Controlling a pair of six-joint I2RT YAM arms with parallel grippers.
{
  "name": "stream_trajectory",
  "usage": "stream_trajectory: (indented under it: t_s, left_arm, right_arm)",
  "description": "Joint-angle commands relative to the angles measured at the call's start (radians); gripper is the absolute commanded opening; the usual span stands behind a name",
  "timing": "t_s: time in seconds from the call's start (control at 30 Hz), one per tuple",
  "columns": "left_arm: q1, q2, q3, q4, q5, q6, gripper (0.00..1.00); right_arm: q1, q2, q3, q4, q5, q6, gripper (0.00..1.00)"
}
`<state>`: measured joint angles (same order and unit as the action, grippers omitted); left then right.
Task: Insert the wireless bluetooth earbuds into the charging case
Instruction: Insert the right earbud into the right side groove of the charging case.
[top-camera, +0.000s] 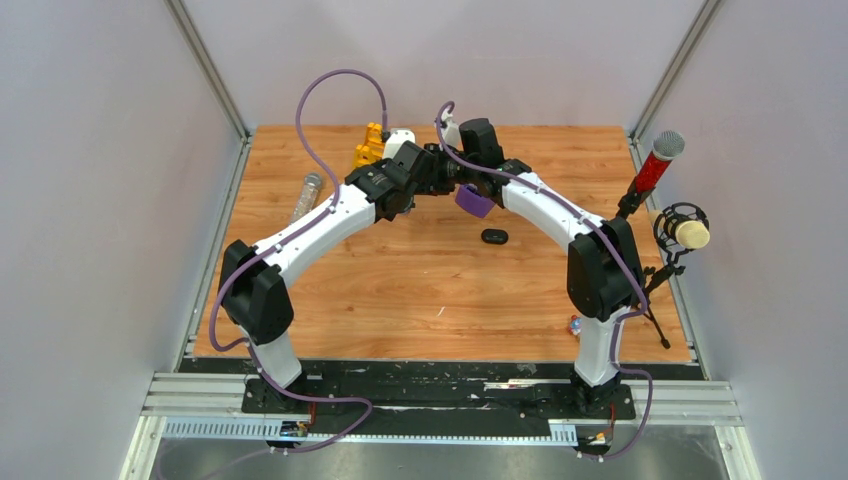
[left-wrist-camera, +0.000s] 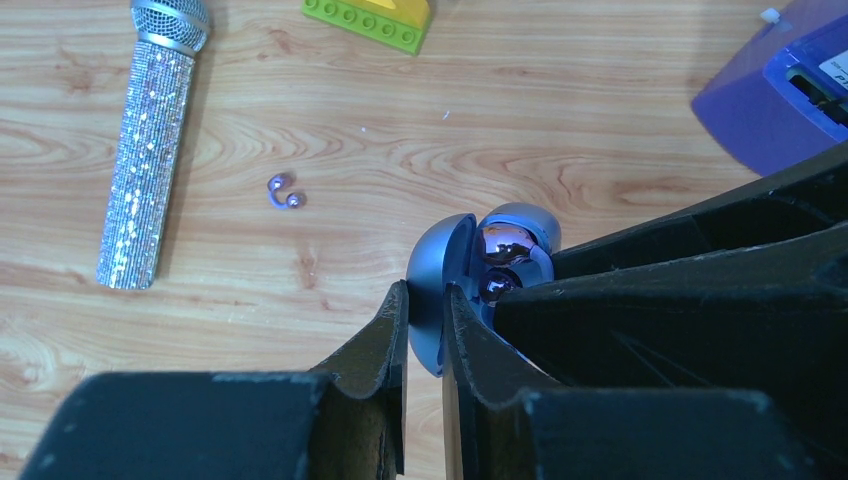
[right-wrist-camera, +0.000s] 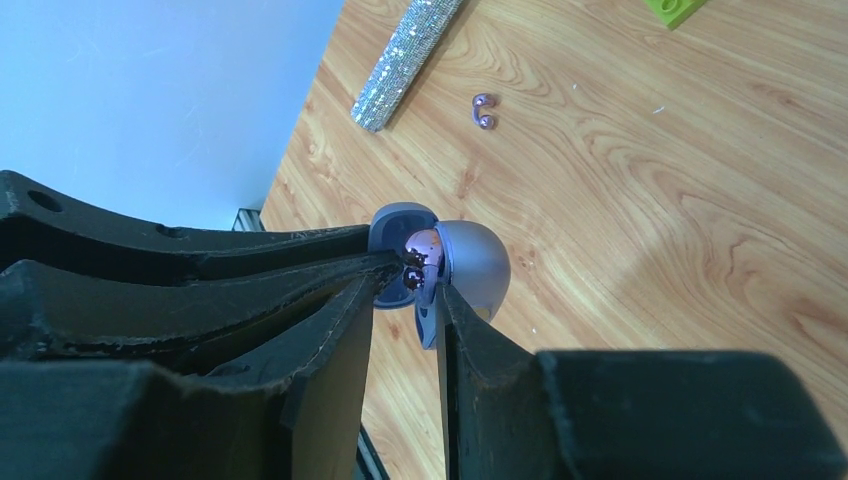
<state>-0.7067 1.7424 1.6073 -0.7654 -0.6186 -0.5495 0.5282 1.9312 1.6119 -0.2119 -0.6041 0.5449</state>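
on the near side of the purple box (top-camera: 475, 203) a black oval (top-camera: 494, 236) lies alone, untouched. to the left of the box the grey-blue case (left-wrist-camera: 435, 275) is held open, and only one dark glossy earbud is seen inside it; the other lies on the table. the left gripper (left-wrist-camera: 427, 295) is pressed together on the rim of one half. the right gripper (right-wrist-camera: 407, 285) stands slightly apart at the earbud in the case; whether anything is pinched cannot be told. probably the seating of this earbud is being finished: the left pinch should be kept steady and the right gripper drawn straight back, so that no earbud is dragged out.
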Motion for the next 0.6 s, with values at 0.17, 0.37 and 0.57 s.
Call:
stream_trajectory:
  t_s: [0.17, 0.37, 0.57]
  left_arm:
    - [-0.005, -0.046, -0.003, 0.042, -0.019, -0.002, 0.1]
    - [-0.005, -0.044, -0.004, 0.043, -0.019, -0.002, 0.1]
    - [-0.007, -0.041, -0.004, 0.044, -0.018, -0.002, 0.1]
  right_arm:
    - [0.006, -0.009, 0.036, 0.038, -0.05, 0.02, 0.31]
    - [0.006, -0.016, 0.036, 0.043, -0.062, 0.024, 0.31]
    - [0.006, -0.014, 0.038, 0.054, -0.082, 0.03, 0.31]
